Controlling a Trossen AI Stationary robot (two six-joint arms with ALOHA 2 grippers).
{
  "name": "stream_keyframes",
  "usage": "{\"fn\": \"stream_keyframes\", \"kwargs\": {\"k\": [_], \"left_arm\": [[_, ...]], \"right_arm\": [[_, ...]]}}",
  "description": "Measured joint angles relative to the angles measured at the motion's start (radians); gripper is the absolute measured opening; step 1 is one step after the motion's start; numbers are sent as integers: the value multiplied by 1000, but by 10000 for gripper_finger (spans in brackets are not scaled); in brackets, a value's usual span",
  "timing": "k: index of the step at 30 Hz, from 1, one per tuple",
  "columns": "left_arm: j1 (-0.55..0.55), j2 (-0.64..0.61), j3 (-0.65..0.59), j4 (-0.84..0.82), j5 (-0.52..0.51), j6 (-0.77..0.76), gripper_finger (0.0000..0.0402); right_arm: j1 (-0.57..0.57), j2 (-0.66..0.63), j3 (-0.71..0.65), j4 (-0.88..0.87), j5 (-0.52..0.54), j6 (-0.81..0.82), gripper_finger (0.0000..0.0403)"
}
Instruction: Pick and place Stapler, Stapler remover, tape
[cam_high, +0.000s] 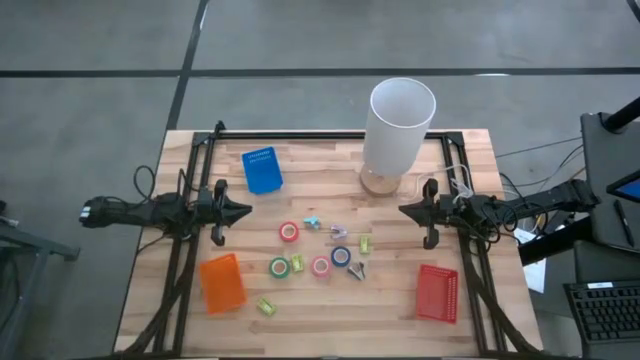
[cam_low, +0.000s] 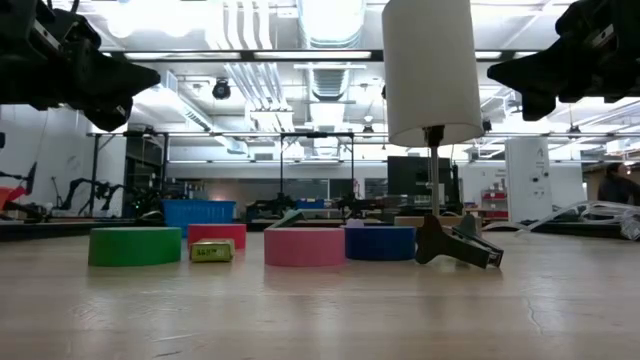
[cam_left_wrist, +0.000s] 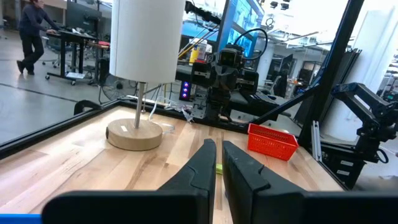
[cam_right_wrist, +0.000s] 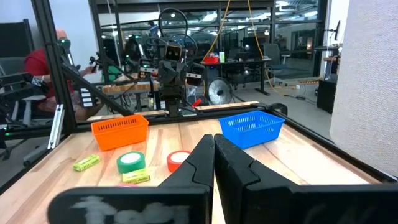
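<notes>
Four tape rolls lie flat mid-table: red (cam_high: 289, 232), green (cam_high: 279, 267), pink (cam_high: 320, 266) and blue (cam_high: 341, 256). The low view shows the green roll (cam_low: 135, 246), pink roll (cam_low: 305, 246) and blue roll (cam_low: 380, 242). The dark stapler remover (cam_high: 357, 270) rests beside the blue roll. A small teal thing (cam_high: 313, 222) and a small pale one (cam_high: 338, 233) lie nearby; which is the stapler I cannot tell. My left gripper (cam_high: 243, 211) hovers shut, left of the group. My right gripper (cam_high: 404, 210) hovers shut on the right. Both are above the table.
A white-shaded lamp (cam_high: 400, 130) stands at the far middle on a round wooden base. A blue basket (cam_high: 262, 169) sits far left, an orange basket (cam_high: 222, 282) near left, a red basket (cam_high: 437, 292) near right. Yellow-green blocks (cam_high: 366, 243) lie among the rolls.
</notes>
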Motion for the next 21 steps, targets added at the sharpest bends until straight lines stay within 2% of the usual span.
{"fn": "stream_keyframes", "kwargs": {"k": [9, 16, 21], "left_arm": [[0, 0, 0, 0, 0, 0, 30], [0, 0, 0, 0, 0, 0, 30], [0, 0, 0, 0, 0, 0, 30]], "right_arm": [[0, 0, 0, 7, 0, 25, 8], [0, 0, 0, 33, -5, 133, 8], [0, 0, 0, 33, -93, 208, 8]]}}
